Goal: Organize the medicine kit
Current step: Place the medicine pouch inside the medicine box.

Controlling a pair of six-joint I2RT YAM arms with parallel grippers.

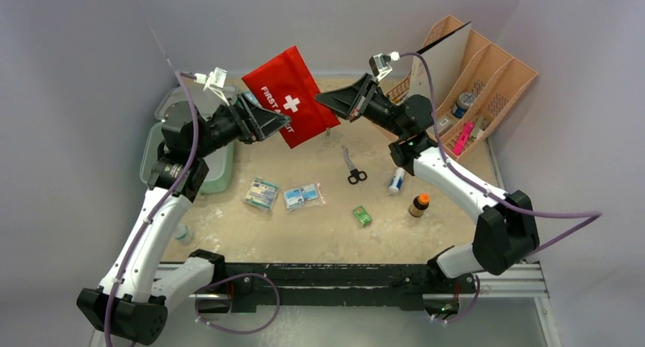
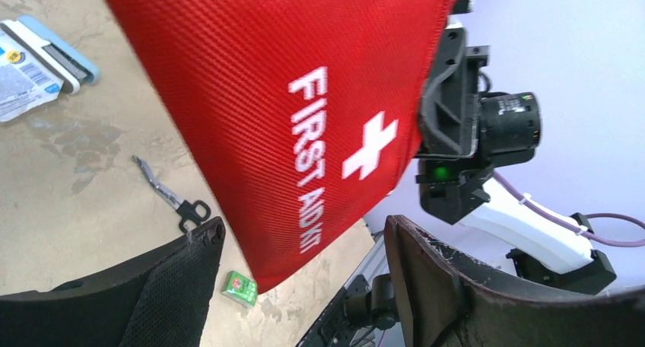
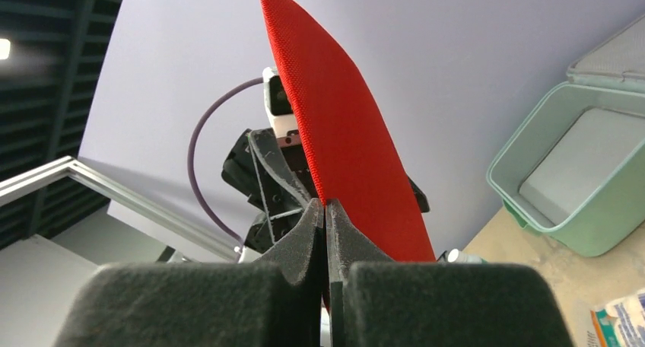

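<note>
Overhead, red pouch [image 1: 291, 96] aloft — right wrist view shows right gripper [image 3: 325, 208] pinching it, left gripper [image 2: 303, 225] spread open

A red first-aid pouch [image 1: 293, 96] is hanging tilted above the table [image 1: 319, 237]. Scissors [image 1: 353, 167], two blue-white packets [image 1: 262, 193], a small green box [image 1: 362, 215], a white tube [image 1: 396, 181] and an orange-capped bottle [image 1: 419, 205] are sitting scattered below. A peach organizer [image 1: 487, 81] is standing far right.
</note>
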